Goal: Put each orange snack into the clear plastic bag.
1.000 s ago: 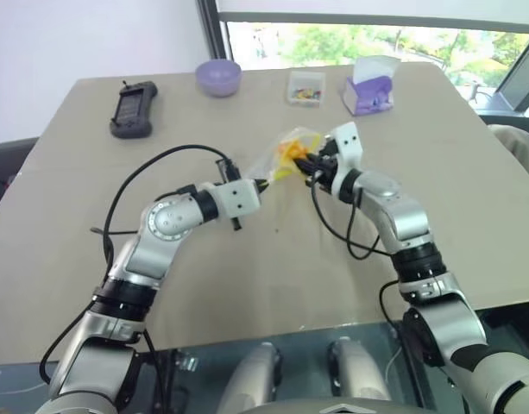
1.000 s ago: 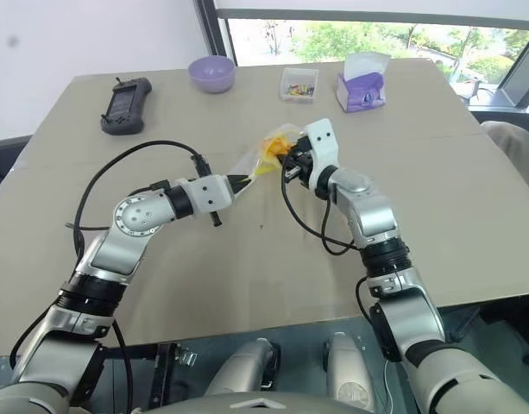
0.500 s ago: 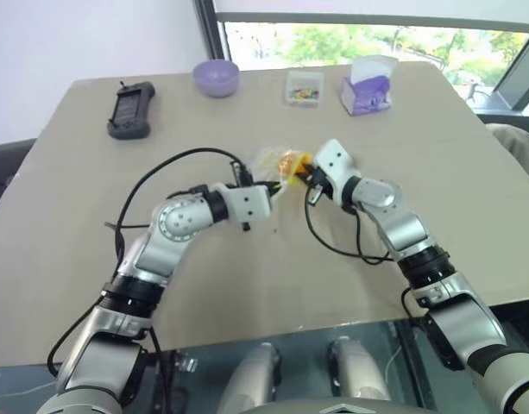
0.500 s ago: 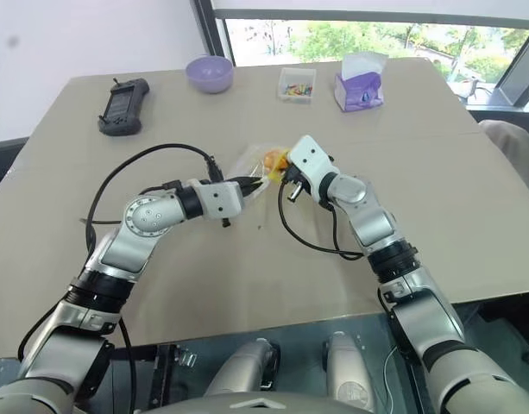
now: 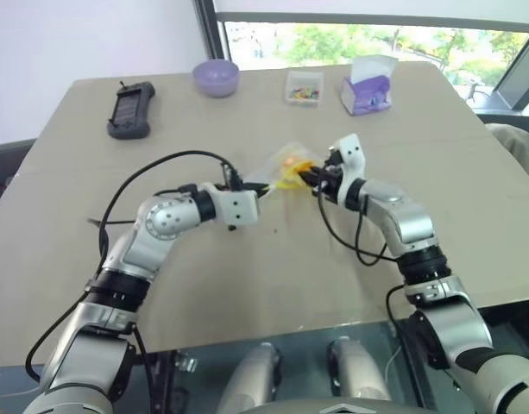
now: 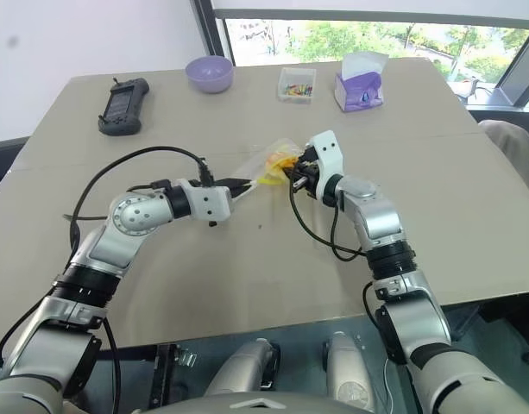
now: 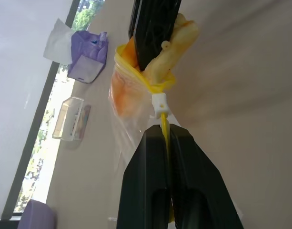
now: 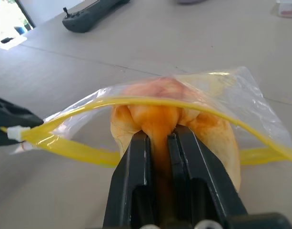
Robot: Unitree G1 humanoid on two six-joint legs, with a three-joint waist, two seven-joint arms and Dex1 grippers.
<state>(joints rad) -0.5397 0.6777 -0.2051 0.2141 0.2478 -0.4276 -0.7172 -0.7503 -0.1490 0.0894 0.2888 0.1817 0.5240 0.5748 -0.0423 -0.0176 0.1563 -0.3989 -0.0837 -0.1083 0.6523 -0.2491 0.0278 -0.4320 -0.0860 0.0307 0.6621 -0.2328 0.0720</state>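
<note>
Near the middle of the left eye view, the left gripper (image 5: 262,191) is clamped tight on the yellow strip at one end of the clear plastic bag (image 5: 277,168), its two black fingers (image 7: 150,157) pressed together with the strip pinched between them and its small white slider just beyond their tips. Just to the right of it in the frame, the right gripper (image 5: 317,178) comes in from the opposite side, its fingers (image 8: 136,171) nearly closed and squeezing the soft orange snack (image 8: 169,102), which bulges up between and around them. The snack sits at the mouth of the bag: in the right wrist view one yellow edge of the opening arcs over the top of the bun and the other runs under it, so the front of the snack is already inside the clear film while its rear part is in the gripper's pinch. The bag is stretched between the two grippers, raised off the beige surface (image 5: 247,285), with its loose clear end hanging toward the upper part of the frame. Farther off, in the upper left of the frame, a dark handheld controller (image 5: 130,109) lies flat on the surface. Along the far edge stand a purple bowl (image 5: 217,77), a small clear box of coloured bits (image 5: 304,87) and a purple tissue pack (image 5: 367,90) with a white tissue rising from it.
</note>
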